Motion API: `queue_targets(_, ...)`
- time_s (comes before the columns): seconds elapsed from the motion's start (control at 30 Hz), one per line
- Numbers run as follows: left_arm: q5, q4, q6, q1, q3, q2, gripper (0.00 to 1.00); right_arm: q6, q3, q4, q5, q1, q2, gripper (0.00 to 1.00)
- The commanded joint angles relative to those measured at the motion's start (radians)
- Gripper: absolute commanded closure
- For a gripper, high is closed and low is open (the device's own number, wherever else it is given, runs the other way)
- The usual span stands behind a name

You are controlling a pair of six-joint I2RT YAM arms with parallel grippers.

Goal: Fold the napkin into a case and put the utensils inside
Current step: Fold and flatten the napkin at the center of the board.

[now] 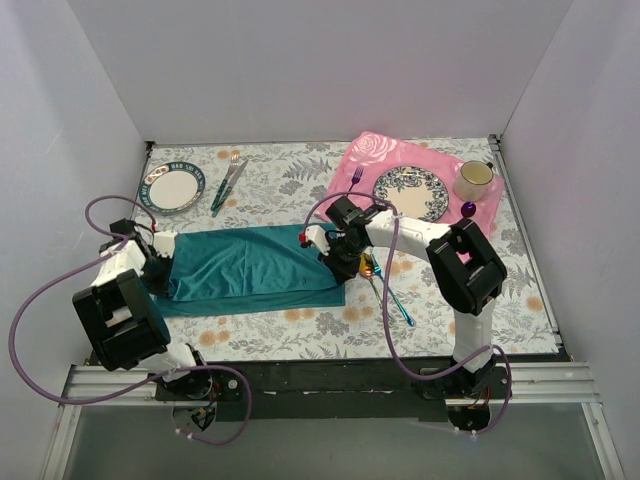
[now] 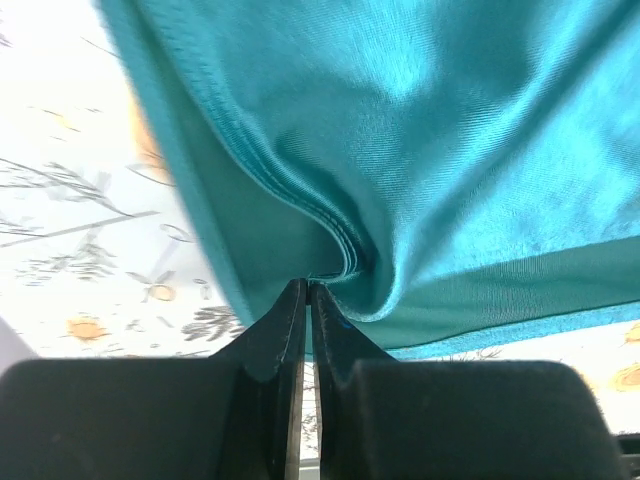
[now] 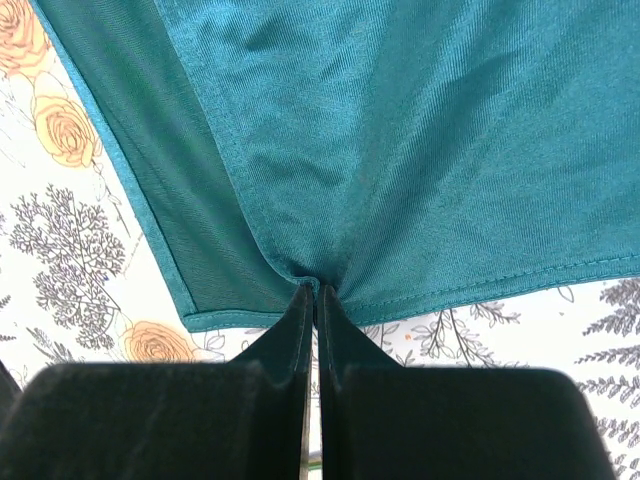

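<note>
Utensils (image 1: 394, 300) show only overhead — wrist views show pinched napkin (image 2: 450, 130).

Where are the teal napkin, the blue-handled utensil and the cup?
teal napkin (image 1: 255, 268), top view, middle of the cloth.
blue-handled utensil (image 1: 400, 307), top view, on its handle.
cup (image 1: 474, 180), top view, inside its rim.

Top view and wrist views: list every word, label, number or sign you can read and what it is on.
None can be read.
On the small plate, white rim marks are too small to tell lettering from pattern.
The mug, placemat and tablecloth show no writing.
The napkin is plain, no label showing.
</note>
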Motion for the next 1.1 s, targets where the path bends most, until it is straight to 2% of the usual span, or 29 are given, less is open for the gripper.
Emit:
queue_targets(0.0, 0.056, -0.012, -0.029, -0.005, 0.079, -0.097, 1.0, -0.035, 0.041, -0.056, -0.024, -0.004, -0.077, 0.99)
queue_targets(0.23, -0.003, -0.038, -0.008, 0.005, 0.068, -0.192, 1.0, -0.046, 0.075, -0.096, -0.09, 0.004, -0.131, 0.99)
queue_targets(0.6, -0.078, -0.023, 0.086, 0.069, 0.011, -0.196, 1.0, -0.075, 0.0, -0.104, -0.091, 0.018, -0.133, 0.99)
queue_targets(1.07, -0.07, 0.021, 0.088, 0.071, -0.095, -0.166, 1.0, -0.059, -0.045, -0.079, -0.098, 0.027, -0.1, 0.99)
